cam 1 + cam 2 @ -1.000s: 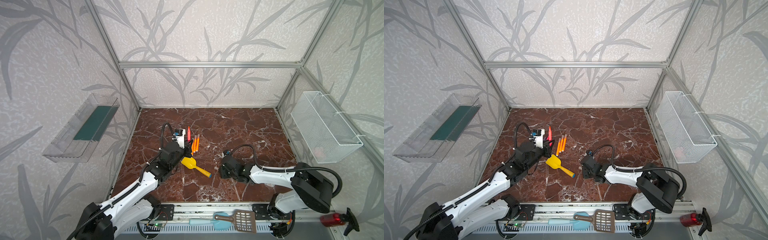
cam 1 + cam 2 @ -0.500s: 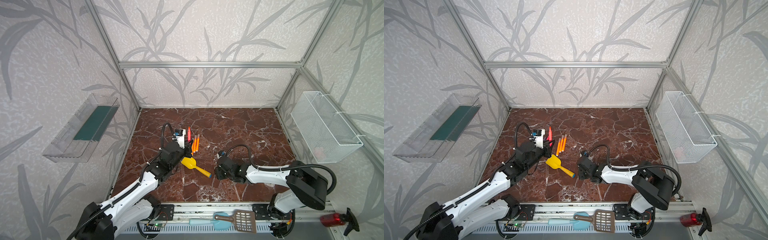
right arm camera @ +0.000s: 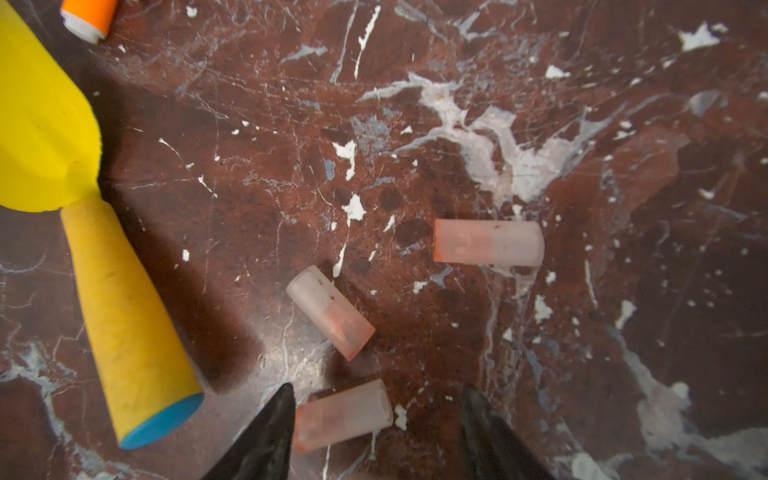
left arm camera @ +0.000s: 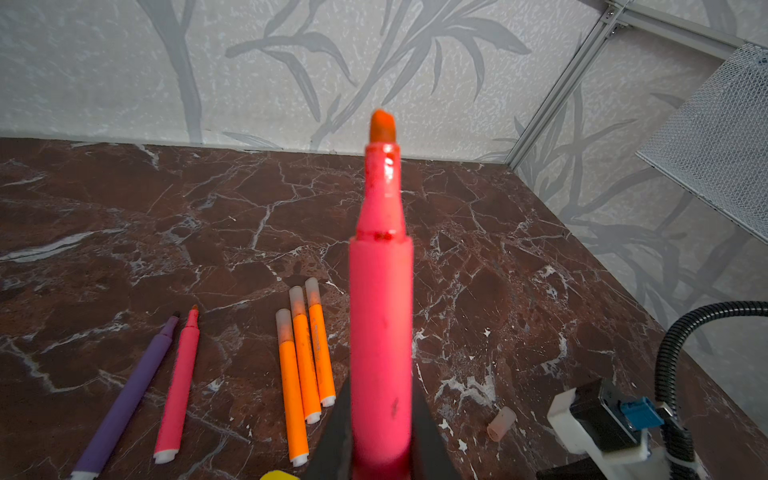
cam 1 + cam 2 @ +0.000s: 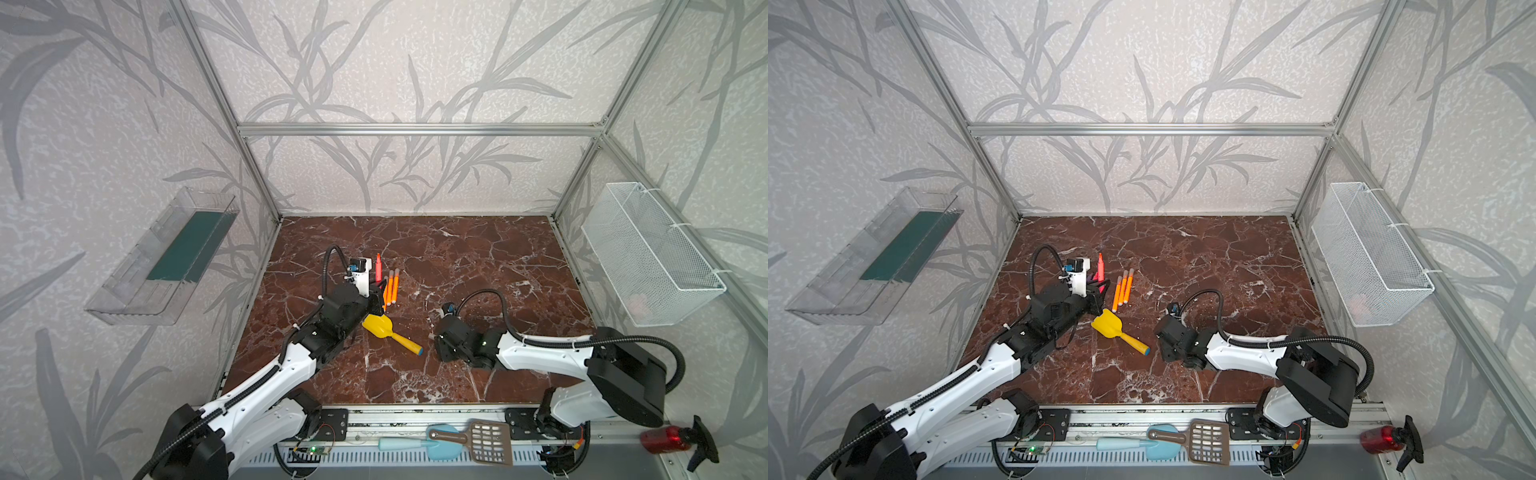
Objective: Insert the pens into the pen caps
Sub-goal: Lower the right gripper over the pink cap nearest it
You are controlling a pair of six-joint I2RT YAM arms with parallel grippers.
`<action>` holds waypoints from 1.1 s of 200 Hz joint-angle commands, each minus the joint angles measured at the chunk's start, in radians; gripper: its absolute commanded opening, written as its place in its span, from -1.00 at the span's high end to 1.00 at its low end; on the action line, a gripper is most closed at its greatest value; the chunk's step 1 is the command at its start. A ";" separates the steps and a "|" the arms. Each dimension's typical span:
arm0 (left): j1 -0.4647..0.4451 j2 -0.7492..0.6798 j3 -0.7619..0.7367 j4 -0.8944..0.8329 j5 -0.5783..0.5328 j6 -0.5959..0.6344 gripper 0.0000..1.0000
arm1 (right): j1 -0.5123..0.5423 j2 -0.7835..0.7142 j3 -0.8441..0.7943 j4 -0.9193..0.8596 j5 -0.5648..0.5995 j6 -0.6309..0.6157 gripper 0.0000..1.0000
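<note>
**Q:** What lies around the work area, and is anything obstructed?

**A:** A shovel (image 5: 376,326) is laid on the table (image 5: 478,266) between the two arms. Its handle lies just beside three loose caps (image 3: 330,318), but none is covered by it. Three capped orange pens (image 4: 305,361) are laid side by side. A purple pen (image 4: 124,399) and a pink pen (image 4: 176,386), both uncapped, are placed near them.

**Q:** What differs from a second earlier?

**A:** The right hand (image 3: 378,392) has been shifted slightly toward the shovel handle. The left arm and its load are unchanged.

**Q:** How are the arms and hands set?

**A:** The left arm is extended along the left of the table. The left hand (image 4: 381,432) is closed on the held pen (image 4: 380,311), which is uncapped, with its tip raised toward the back wall. The right arm is folded low across the front of the table, and its hand is pointed down. Its jaws are held apart, and the near cap (image 3: 343,415) lies ungripped between the fingers (image 3: 266,436). One fingertip is close to that cap's end, but contact cannot be confirmed.
</note>
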 commanded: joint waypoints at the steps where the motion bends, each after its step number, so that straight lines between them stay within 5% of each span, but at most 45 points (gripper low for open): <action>1: -0.001 -0.002 0.011 -0.010 0.006 -0.006 1.00 | 0.014 0.035 0.032 -0.028 0.016 -0.003 -0.30; 90: 0.000 -0.006 0.011 -0.010 0.008 -0.006 1.00 | 0.054 0.023 0.015 -0.076 0.080 0.027 0.02; 220: 0.000 -0.006 0.011 -0.007 0.014 -0.007 1.00 | 0.053 0.155 0.101 -0.088 0.059 0.032 0.17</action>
